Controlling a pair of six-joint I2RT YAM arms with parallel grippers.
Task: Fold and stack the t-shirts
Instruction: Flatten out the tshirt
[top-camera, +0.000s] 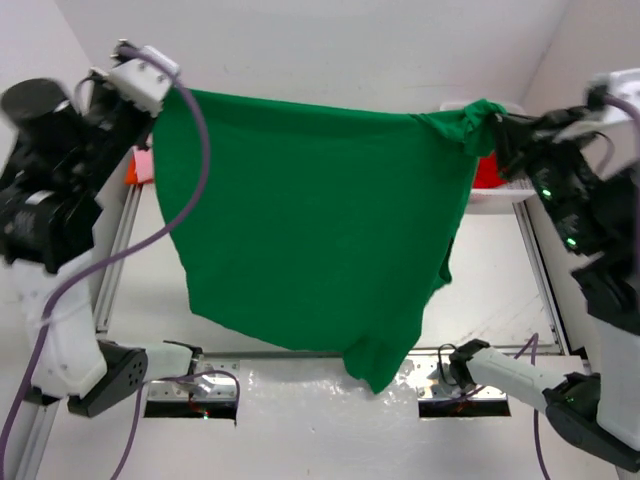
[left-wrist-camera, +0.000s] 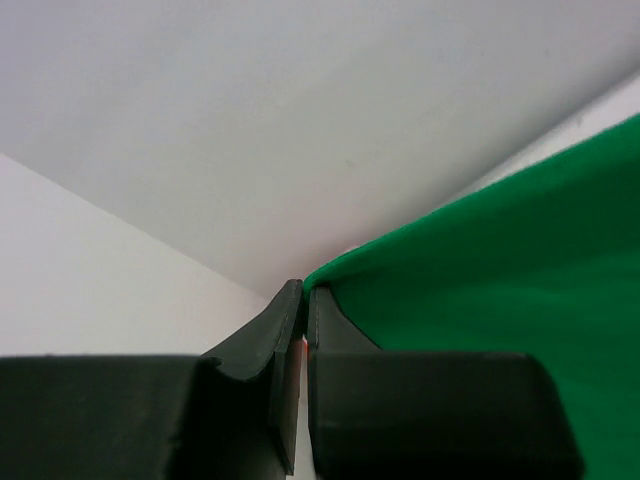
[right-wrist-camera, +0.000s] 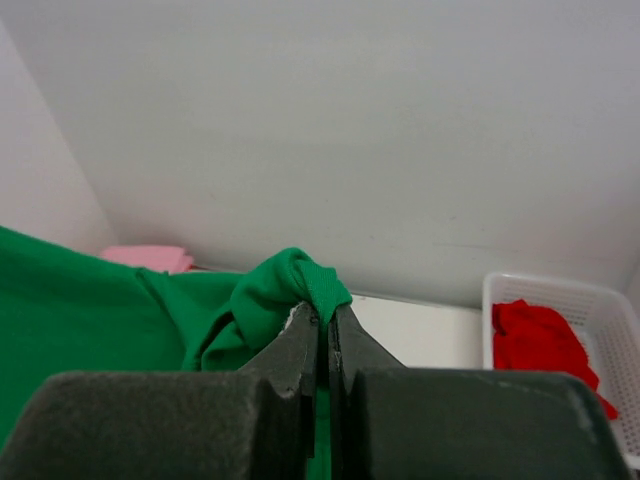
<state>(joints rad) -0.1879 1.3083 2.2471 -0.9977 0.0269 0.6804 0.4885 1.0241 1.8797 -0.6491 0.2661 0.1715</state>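
A green t-shirt (top-camera: 310, 220) hangs spread in the air between my two grippers, its lower hem drooping toward the table's near edge. At the upper left, my left gripper (top-camera: 163, 97) is shut on one top corner. The left wrist view shows its tips (left-wrist-camera: 305, 290) pinching the green edge (left-wrist-camera: 500, 270). My right gripper (top-camera: 497, 124) is shut on a bunched fold at the other corner, and its tips (right-wrist-camera: 325, 312) clamp that fold (right-wrist-camera: 295, 280). A pink shirt (top-camera: 143, 162) on an orange one (top-camera: 131, 174) lies at the far left. A red shirt (top-camera: 488, 172) is at the far right.
The red shirt (right-wrist-camera: 540, 335) lies inside a white mesh basket (right-wrist-camera: 600, 300) at the back right of the table (top-camera: 490, 290). The pink shirt (right-wrist-camera: 150, 258) rests near the back wall. Aluminium rails (top-camera: 540, 270) frame the table's sides and front.
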